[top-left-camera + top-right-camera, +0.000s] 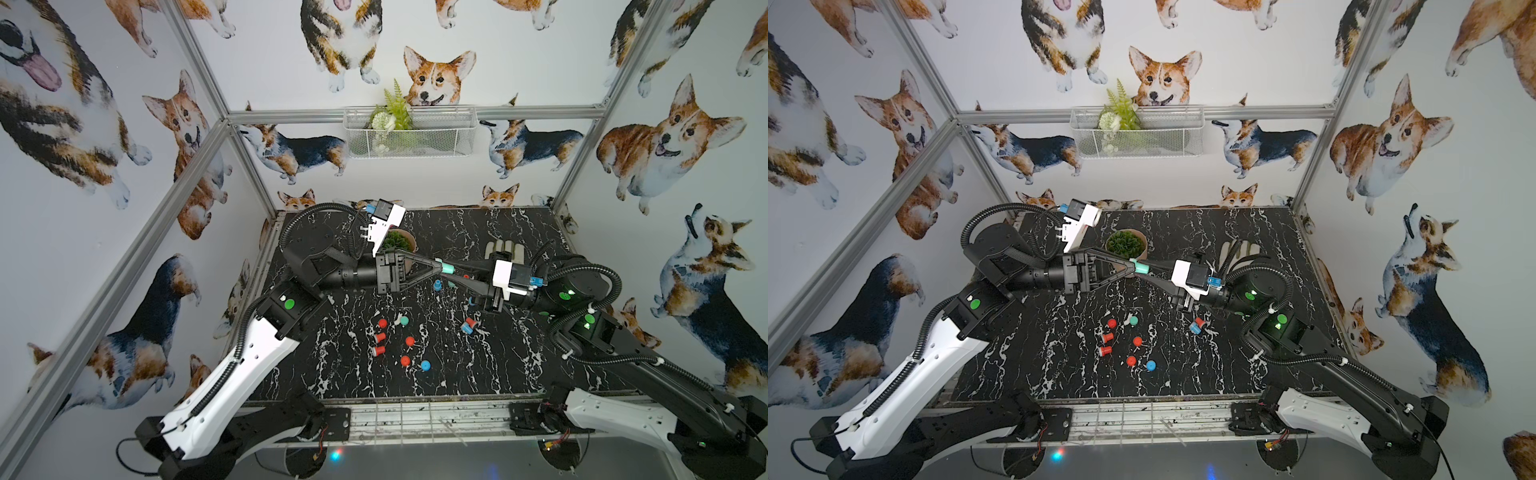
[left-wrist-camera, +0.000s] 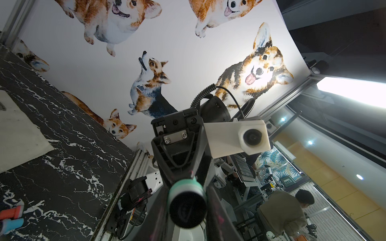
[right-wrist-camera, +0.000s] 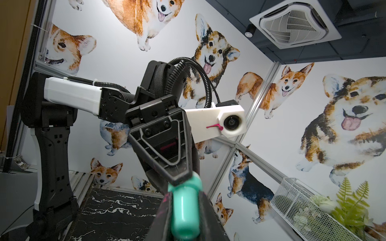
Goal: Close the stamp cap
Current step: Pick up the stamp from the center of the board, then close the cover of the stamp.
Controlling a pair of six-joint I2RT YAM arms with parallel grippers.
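Both jaws clamp the seemingly light, slick teal stamp (image 1: 447, 268) — left gripper (image 1: 437, 266) at its collar; right gripper (image 1: 456, 273) round its barrel.

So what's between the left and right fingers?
The teal stamp, clamped at one end by the left fingers and at the other by the right fingers; both top views show it.
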